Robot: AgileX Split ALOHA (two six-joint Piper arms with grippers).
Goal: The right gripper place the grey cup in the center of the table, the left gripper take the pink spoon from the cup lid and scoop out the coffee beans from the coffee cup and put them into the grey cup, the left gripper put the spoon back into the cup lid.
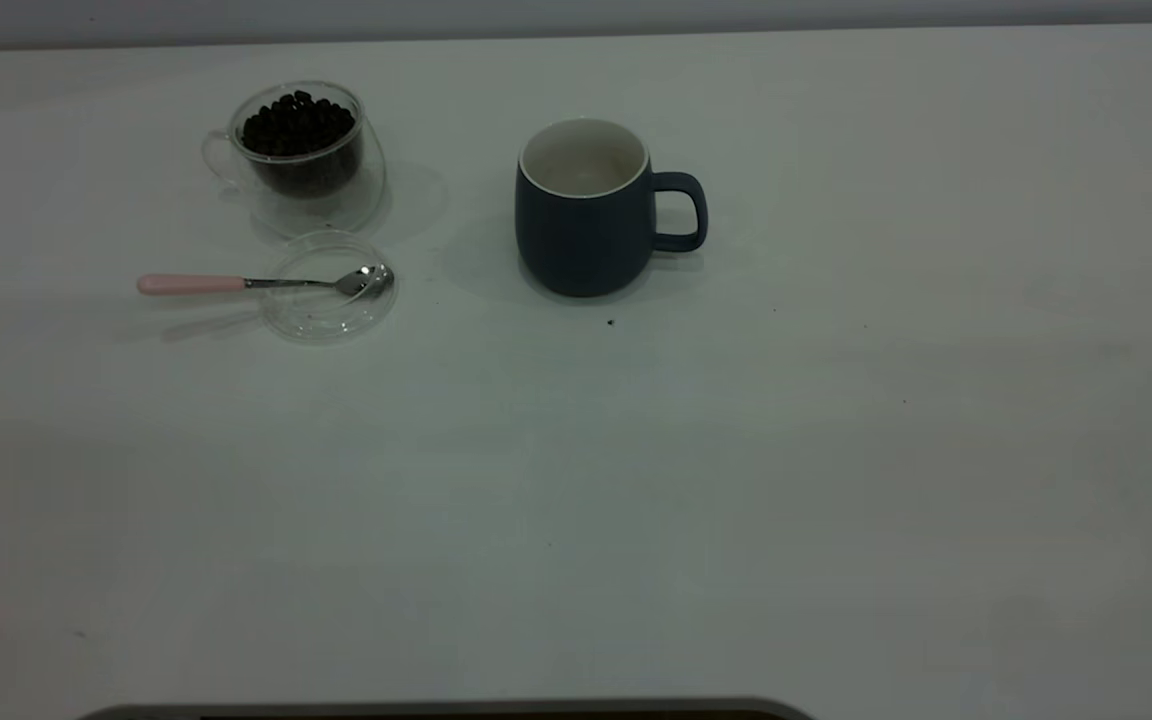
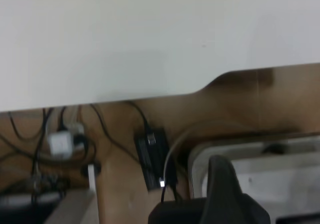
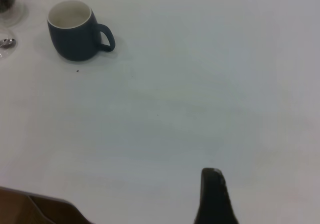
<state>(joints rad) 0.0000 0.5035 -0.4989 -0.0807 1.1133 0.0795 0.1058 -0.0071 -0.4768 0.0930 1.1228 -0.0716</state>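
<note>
The grey cup (image 1: 586,210), dark blue-grey with a white inside, stands upright and empty near the middle of the table's far half, handle to the right. It also shows in the right wrist view (image 3: 75,31). A glass coffee cup (image 1: 298,150) full of dark coffee beans stands at the far left. In front of it lies the clear cup lid (image 1: 331,290) with the pink-handled spoon (image 1: 256,283) resting across it, bowl in the lid, handle to the left. My left gripper (image 2: 222,184) hangs off the table's edge. My right gripper (image 3: 212,194) is far from the grey cup. Neither shows in the exterior view.
The white table (image 1: 736,480) has a few dark specks, one (image 1: 610,322) just in front of the grey cup. The left wrist view shows the table's edge (image 2: 150,96) with cables and a black power box (image 2: 152,154) on the floor below.
</note>
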